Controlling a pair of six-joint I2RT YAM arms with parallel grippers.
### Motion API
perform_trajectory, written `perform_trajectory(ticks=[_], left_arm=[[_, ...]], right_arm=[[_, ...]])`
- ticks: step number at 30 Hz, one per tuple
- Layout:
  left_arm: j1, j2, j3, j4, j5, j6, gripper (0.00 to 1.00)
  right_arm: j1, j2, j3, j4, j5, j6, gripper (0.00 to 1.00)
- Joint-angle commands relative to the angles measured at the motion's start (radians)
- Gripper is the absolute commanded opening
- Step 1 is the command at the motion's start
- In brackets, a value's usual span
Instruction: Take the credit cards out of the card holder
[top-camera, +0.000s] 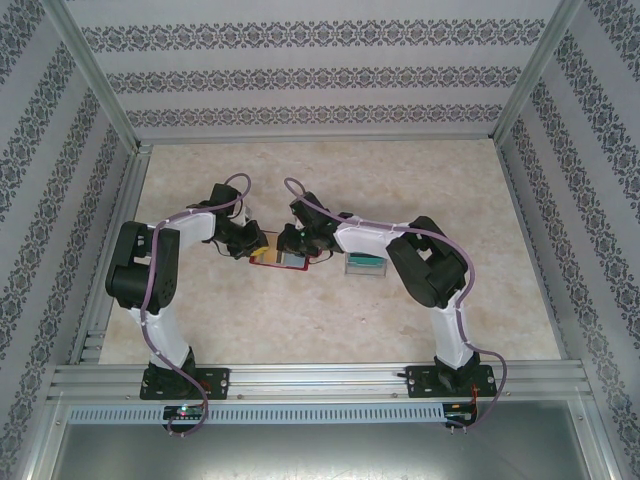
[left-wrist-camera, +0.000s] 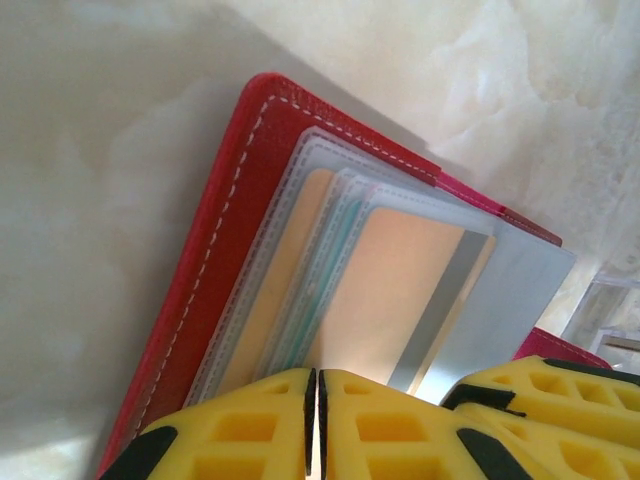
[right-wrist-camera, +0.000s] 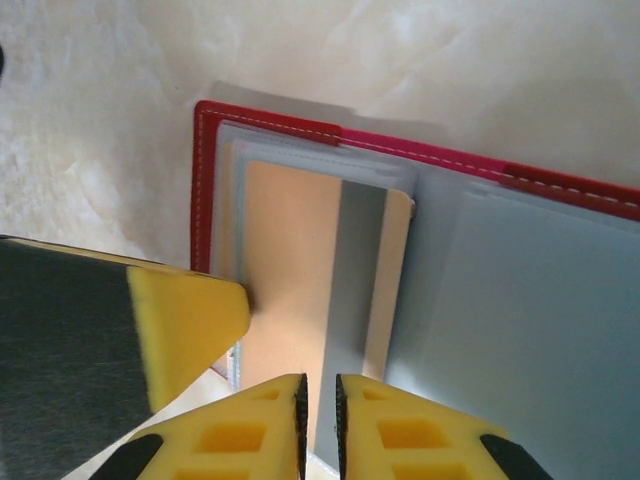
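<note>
- Card holder (top-camera: 285, 260) and both arms share a pale marbled tabletop (top-camera: 330, 330), which is fenced by aluminium rails and patterned walls.
- The left arm (top-camera: 150, 270) and the right arm (top-camera: 430, 262) bend inward from their bases at the near edge. Their wrists meet over the middle of the tabletop, one at each side of the card holder.
- The left gripper (left-wrist-camera: 313, 380) has its yellow fingers pressed together to a hairline, clamped on the near edge of the card holder's sleeves.
- The right gripper (right-wrist-camera: 320, 385) has its fingers drawn in to a narrow slit. The near end of a beige card (right-wrist-camera: 290, 260) runs into that slit but is not pinched there.
- The card holder is red with white stitching along its border. It lies open and flat at the centre of the tabletop, with its grey see-through sleeves fanned upward.
- A clear plastic box with something teal-green in it stands on the tabletop just to the right of the card holder and apart from it, beside the right arm.
- The beige card, which has a grey stripe down it, lies among the sleeves on the left half of the card holder.
- A thin teal edge (left-wrist-camera: 330, 280) shows between two sleeves beside the beige card.
</note>
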Motion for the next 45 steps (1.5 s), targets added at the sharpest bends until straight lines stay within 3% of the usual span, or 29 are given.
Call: perform_trajectory(ticks=[1, 18, 23, 36, 45], left_arm=[[0.007, 0.027, 0.014, -0.056, -0.043, 0.009, 0.13], [0.006, 0.028, 0.009, -0.064, -0.041, 0.008, 0.13], [0.006, 0.025, 0.01, -0.067, -0.043, 0.008, 0.13], [0.006, 0.043, 0.019, -0.095, -0.065, 0.006, 0.12], [0.006, 0.049, 0.023, -0.102, -0.066, 0.008, 0.12]], right_arm=[[-0.014, 0.011, -0.026, 0.013, 0.003, 0.017, 0.2], [-0.029, 0.051, -0.055, 0.129, -0.101, 0.063, 0.21], [-0.031, 0.056, -0.068, 0.14, -0.103, 0.071, 0.15], [-0.048, 0.033, -0.156, 0.285, -0.149, 0.126, 0.18], [-0.054, 0.035, -0.171, 0.316, -0.165, 0.137, 0.08]])
